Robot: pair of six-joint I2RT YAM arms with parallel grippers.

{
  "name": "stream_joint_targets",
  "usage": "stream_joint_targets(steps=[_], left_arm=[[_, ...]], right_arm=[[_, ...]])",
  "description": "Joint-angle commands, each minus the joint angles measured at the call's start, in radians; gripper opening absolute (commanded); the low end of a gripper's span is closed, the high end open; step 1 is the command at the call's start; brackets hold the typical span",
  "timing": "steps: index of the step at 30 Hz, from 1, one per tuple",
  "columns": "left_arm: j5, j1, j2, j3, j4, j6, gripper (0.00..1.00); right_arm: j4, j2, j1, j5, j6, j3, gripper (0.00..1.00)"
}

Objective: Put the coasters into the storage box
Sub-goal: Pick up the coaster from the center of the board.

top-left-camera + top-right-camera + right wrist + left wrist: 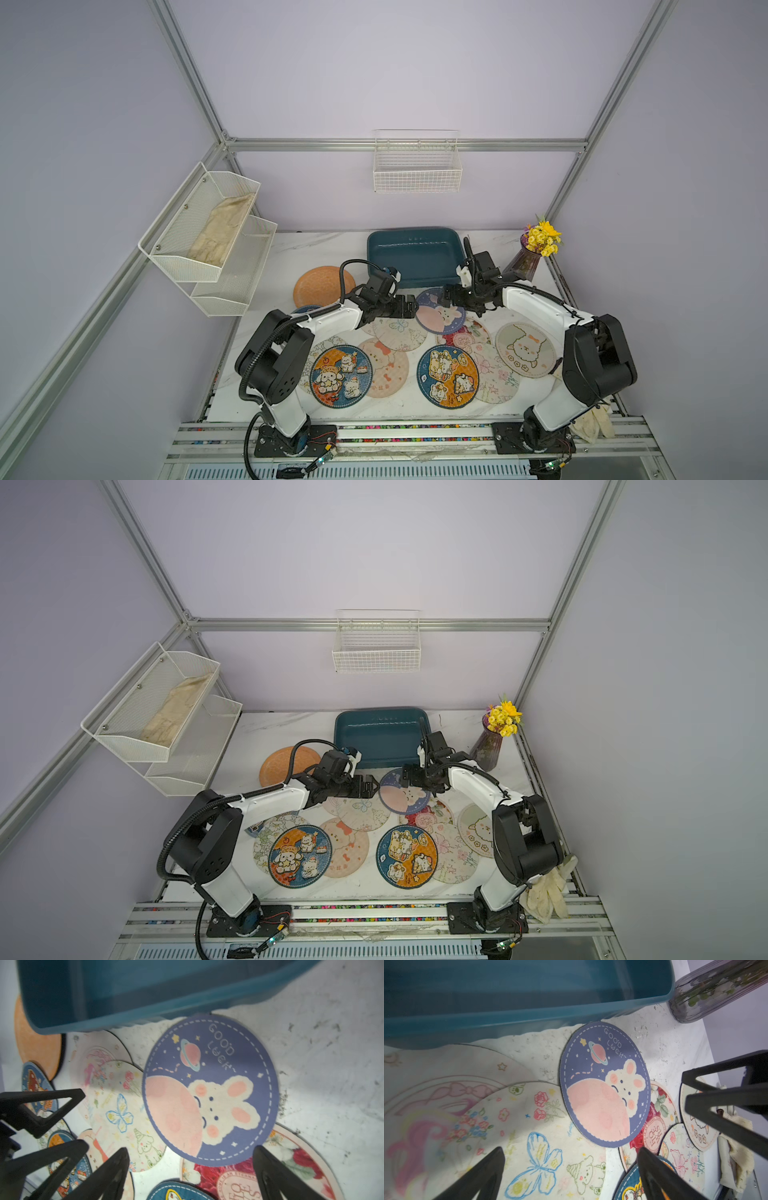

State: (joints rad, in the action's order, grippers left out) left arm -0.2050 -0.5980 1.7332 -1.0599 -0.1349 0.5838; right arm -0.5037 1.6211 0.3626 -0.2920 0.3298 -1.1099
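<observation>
Gloves (592,419) frontmost; vase (521,262) beside storage box (415,257)

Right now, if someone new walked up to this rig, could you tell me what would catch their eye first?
Probably the two open grippers, left gripper and right gripper, facing each other across the purple rabbit coaster mid-table. Next, the bright navy-orange coasters nearer the robot, among overlapping paler ones, and the teal storage box at the back, holding no coaster. The yellow flowers stand out at the far right corner.
</observation>
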Motion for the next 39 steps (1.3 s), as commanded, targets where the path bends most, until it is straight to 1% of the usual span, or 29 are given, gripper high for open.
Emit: stream_joint_targets(steps=[1,8,12,14,19,22,26,34,39], left_arm=[[-0.076,-0.011,0.036,-0.130,0.005,0.045,0.95],[-0.079,-0.024,0.121,-0.194,-0.017,0.057,0.87],[-0.052,-0.038,0.163,-0.233,-0.042,0.050,0.81],[-0.035,-0.043,0.185,-0.256,-0.061,0.049,0.76],[0.014,-0.056,0.238,-0.336,-0.135,0.042,0.67],[0.029,-0.060,0.255,-0.357,-0.163,0.040,0.65],[0.033,-0.063,0.272,-0.375,-0.185,0.042,0.61],[0.020,-0.066,0.311,-0.421,-0.212,0.043,0.56],[0.018,-0.068,0.322,-0.433,-0.232,0.038,0.55]], right_arm=[[-0.039,-0.008,-0.038,0.022,-0.019,0.046,0.92],[-0.023,0.039,-0.098,0.040,-0.066,0.076,0.87],[-0.005,0.067,-0.121,0.050,-0.086,0.071,0.83],[0.006,0.082,-0.130,0.050,-0.093,0.066,0.82],[0.037,0.121,-0.146,0.030,-0.098,0.056,0.77],[0.056,0.140,-0.151,0.011,-0.094,0.054,0.73],[0.093,0.156,-0.153,-0.009,-0.080,0.053,0.72],[0.111,0.197,-0.152,-0.033,-0.072,0.039,0.65],[0.114,0.207,-0.152,-0.048,-0.068,0.051,0.61]])
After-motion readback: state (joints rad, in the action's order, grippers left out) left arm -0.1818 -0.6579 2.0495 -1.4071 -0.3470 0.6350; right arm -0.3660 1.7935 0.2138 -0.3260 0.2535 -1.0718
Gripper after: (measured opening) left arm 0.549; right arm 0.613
